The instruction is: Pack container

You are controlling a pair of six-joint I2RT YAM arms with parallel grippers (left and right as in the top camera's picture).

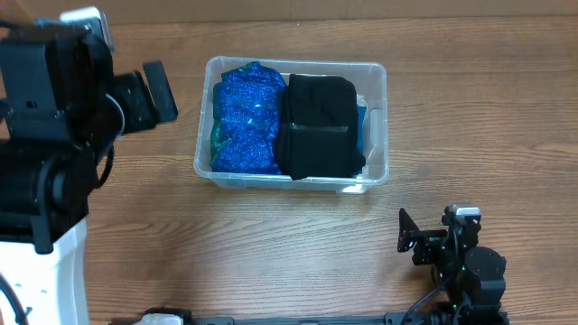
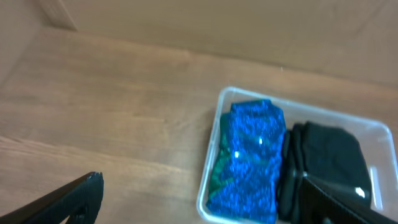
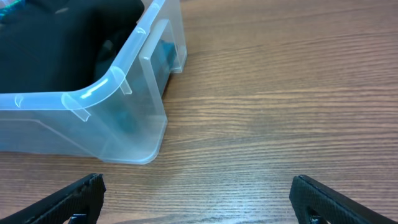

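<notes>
The clear plastic container [image 1: 298,63] stands at the middle back of the wooden table. It holds a folded blue sparkly cloth [image 1: 246,117] on its left side and a folded black cloth [image 1: 316,126] on its right. My left gripper [image 1: 158,90] is open and empty, raised to the left of the container. In the left wrist view the container [image 2: 210,155], blue cloth [image 2: 252,155] and black cloth [image 2: 326,155] lie ahead of the open jaws [image 2: 200,183]. My right gripper [image 1: 411,236] is open and empty, low at the front right. Its jaws [image 3: 196,186] face the container's near corner [image 3: 118,87].
The left arm's white link and black body [image 1: 45,181] fill the left edge of the overhead view. The right arm's base [image 1: 470,271] sits at the front right. Bare wooden tabletop [image 1: 271,253] lies in front of the container.
</notes>
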